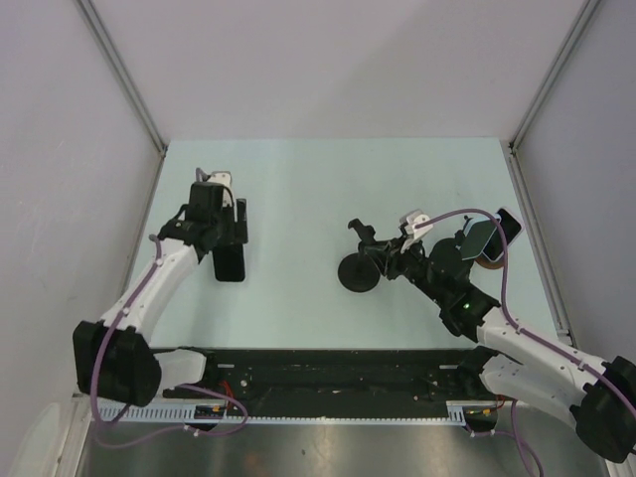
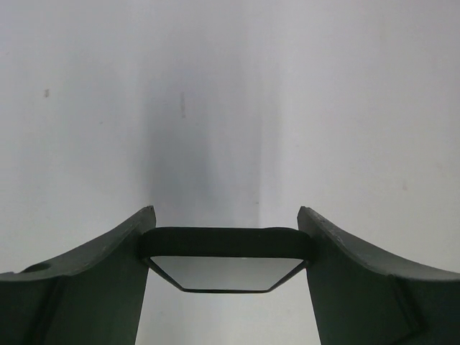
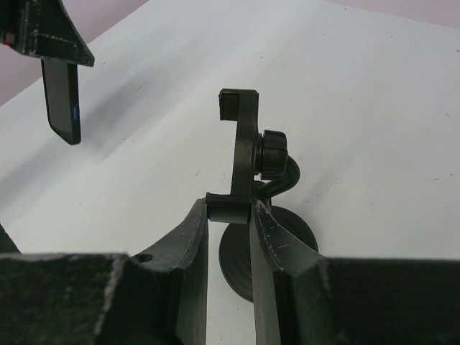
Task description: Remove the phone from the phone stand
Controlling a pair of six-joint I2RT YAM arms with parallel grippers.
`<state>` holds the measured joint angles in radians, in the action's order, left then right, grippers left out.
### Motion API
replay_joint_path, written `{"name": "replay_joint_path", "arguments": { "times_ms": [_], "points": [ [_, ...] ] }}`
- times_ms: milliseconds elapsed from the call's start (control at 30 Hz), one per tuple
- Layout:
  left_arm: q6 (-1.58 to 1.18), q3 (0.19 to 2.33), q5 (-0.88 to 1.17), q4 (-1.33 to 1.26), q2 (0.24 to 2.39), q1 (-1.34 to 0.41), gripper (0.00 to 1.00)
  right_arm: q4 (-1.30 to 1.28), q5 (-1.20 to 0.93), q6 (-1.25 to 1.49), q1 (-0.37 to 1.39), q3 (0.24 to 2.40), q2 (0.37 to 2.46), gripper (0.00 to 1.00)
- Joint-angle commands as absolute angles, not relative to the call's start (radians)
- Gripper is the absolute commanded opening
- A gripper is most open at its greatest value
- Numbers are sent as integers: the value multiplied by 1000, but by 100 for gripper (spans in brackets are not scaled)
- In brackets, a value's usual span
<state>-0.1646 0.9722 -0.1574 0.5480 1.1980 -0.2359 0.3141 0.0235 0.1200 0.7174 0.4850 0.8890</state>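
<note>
Left gripper clasps phone — right gripper (closed) pinches stand.

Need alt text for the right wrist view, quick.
The right gripper is shut on the lower lip of the empty phone stand. At upper left, the left gripper holds the phone above the table.

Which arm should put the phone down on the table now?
Left. The left pincer is shut on the phone, held clear of the stand. The right pincer is busy gripping the stand.
</note>
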Motion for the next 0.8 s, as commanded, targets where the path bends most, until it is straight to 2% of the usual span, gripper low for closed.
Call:
{"name": "replay_joint_path", "arguments": {
  "times_ms": [0,233,367,467,767],
  "points": [
    [-94,1104,-199,572,1301,-149,0,330,46,130,712,466,861,0],
    [-22,1216,-184,569,1583,-8,0,339,15,136,709,454,838,0],
    [-6,1273,-95,569,1684,57,0,348,11,141,706,446,838,0],
    [31,1295,-112,571,1747,74,0,350,9,144,704,446,842,0],
    [49,1305,-92,571,1901,81,14,367,-23,146,703,445,867,0]
  ]
}}
